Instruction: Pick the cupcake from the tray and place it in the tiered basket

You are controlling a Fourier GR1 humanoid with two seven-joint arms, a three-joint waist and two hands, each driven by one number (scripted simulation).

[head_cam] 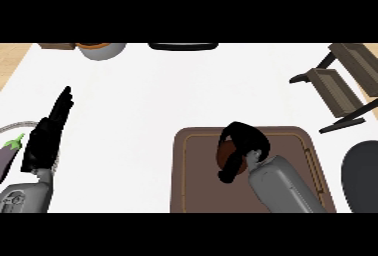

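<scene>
The white counter [162, 90] carries everything, and the brown tray [199, 185] at its near edge is the landmark. Beyond the tray's far right corner, close to it, stands the tiered basket [336, 82], a dark frame with two brown shelves stepped one past the other, its long side running away from the tray; nothing shows on either shelf. Just right of the tray a dark rounded shape [362, 175] is cut by the view's edge, and I cannot tell what it is. Over the tray's middle the right hand [249, 139] is clenched around the cupcake [226, 151], fingers arching over its far side and thumb hooked under its near side, so only a brown sliver shows between them. The cupcake therefore lies inside the tray's rim, within that grasp; whether it rests on the tray or is raised off it cannot be told. The coming move turns on one line: from the cupcake the basket lies away and to the right, on the same side as the holding arm, which is much the nearer. Far left of the tray the left hand [48, 135] rests released, fingers straight. Beyond it sits a grey bowl [103, 50] holding something orange, and left of the hand lies an eggplant [10, 152].
</scene>
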